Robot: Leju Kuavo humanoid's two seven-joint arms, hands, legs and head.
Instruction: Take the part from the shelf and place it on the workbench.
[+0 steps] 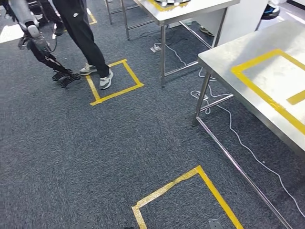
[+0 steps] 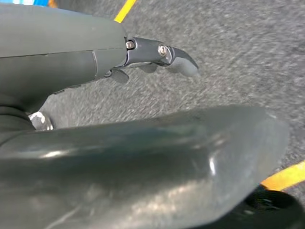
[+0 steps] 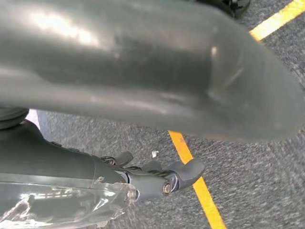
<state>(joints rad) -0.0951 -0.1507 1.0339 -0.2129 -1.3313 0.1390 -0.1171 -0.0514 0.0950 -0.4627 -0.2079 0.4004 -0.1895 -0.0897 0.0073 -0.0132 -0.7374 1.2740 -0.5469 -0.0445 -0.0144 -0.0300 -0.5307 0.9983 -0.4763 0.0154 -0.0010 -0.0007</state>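
My left hand (image 2: 65, 62) hangs over grey carpet. Its thick thumb (image 2: 144, 157) and dark fingers (image 2: 179, 59) are apart, and only carpet shows between them. My right hand (image 3: 65, 167) hangs the same way, with bare carpet and a yellow line between thumb (image 3: 144, 67) and fingers (image 3: 179, 174). A clear glossy piece (image 3: 54, 205) lies along the outer side of that hand; I cannot tell what it is. The steel workbench (image 1: 223, 57), marked with a yellow tape rectangle, stands at the right in the head view.
A second steel table (image 1: 194, 9) stands at the back. A person (image 1: 82, 33) walks at the upper left beside a silver arm with a dark hand (image 1: 65, 76). Yellow tape squares (image 1: 115, 90) (image 1: 179, 183) mark the carpet. White cables (image 1: 230, 119) trail under the workbench.
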